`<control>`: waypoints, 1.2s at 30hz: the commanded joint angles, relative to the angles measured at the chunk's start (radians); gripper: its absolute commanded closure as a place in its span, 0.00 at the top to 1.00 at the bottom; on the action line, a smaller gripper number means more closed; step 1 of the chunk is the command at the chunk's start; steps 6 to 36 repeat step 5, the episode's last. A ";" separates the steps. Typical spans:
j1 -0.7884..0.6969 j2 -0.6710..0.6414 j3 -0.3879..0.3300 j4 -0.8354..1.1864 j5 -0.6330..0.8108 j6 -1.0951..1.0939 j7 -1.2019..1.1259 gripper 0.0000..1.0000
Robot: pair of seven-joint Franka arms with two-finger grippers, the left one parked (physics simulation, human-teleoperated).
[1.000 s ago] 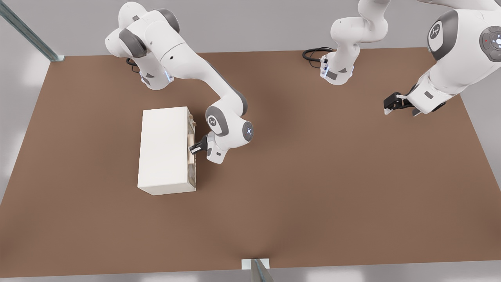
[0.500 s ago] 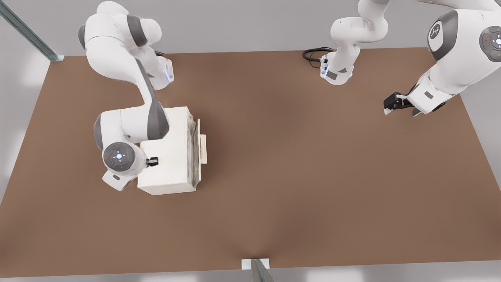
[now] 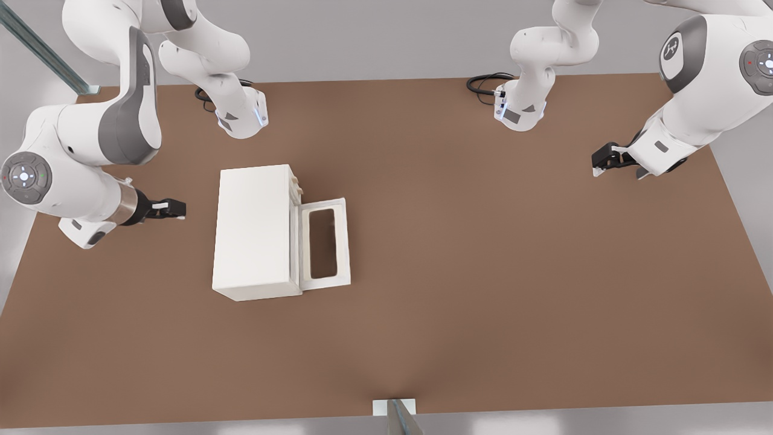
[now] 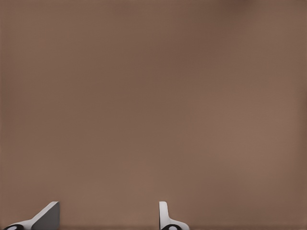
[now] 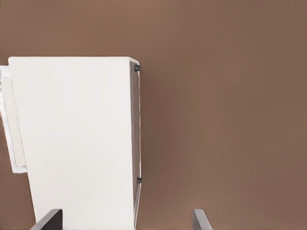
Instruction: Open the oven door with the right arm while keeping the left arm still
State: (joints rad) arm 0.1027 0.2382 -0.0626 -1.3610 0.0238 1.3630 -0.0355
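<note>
The cream-white oven [image 3: 253, 232] stands on the brown table, left of centre in the front view. Its oven door [image 3: 343, 241] lies folded down flat on the table at the oven's right side, the table showing through its window cut-out. My gripper [image 3: 180, 210] hangs to the front view's left of the oven, apart from it, pointing toward its back wall. In the right wrist view the oven [image 5: 76, 143] fills the left half, with a strip of the door [image 5: 14, 134] past its far edge. The gripper [image 5: 125, 221] is open and holds nothing.
The two arm bases [image 3: 241, 118] [image 3: 519, 109] are mounted at the table's far edge, with a black cable [image 3: 483, 81] by the right one. A metal post [image 3: 395, 414] stands at the near edge. Bare brown table [image 3: 483, 272] stretches right of the oven.
The gripper let go of the door handle, swung over the oven and withdrew to the front view's left. The door dropped from shut to lying flat open.
</note>
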 commanded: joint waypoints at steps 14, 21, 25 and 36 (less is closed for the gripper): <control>0.000 -0.007 0.000 -0.006 0.004 0.016 -0.076 1.00; 0.000 -0.007 0.000 -0.006 0.004 0.016 -0.076 1.00; 0.000 -0.007 0.000 -0.006 0.004 0.016 -0.076 1.00; 0.000 -0.007 0.000 -0.006 0.004 0.016 -0.076 1.00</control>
